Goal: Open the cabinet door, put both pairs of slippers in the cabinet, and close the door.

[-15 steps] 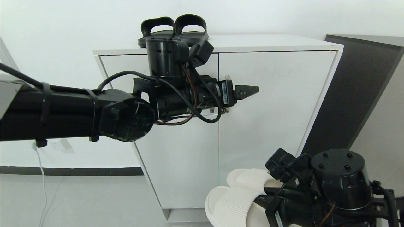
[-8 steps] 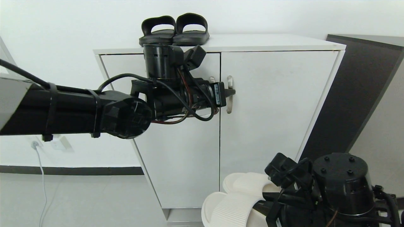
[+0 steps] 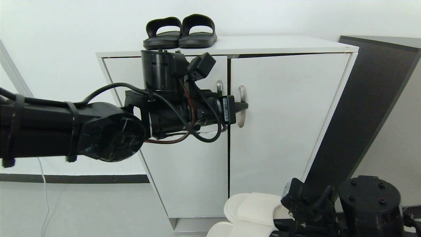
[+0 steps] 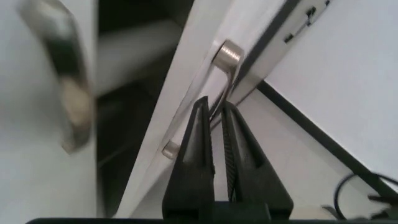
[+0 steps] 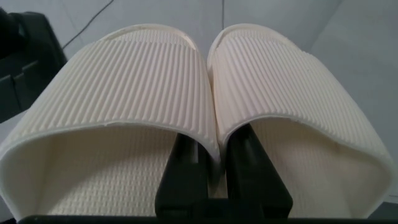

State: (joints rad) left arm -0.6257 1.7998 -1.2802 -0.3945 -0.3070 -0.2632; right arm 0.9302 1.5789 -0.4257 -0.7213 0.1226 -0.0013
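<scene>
White wall (image 3: 65, 26) behind; left gripper (image 3: 244, 106) clamps door handle (image 3: 241, 122).

Legible text: none. Small white sticker (image 3: 225, 108), on black left gripper (image 3: 245, 106) body, frame centre: print too small to read.

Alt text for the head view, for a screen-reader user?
The left gripper clamps the handle of the right cabinet door, which stands slightly ajar. Black slippers sit on the cabinet top; the right gripper holds white slippers low in front.
</scene>
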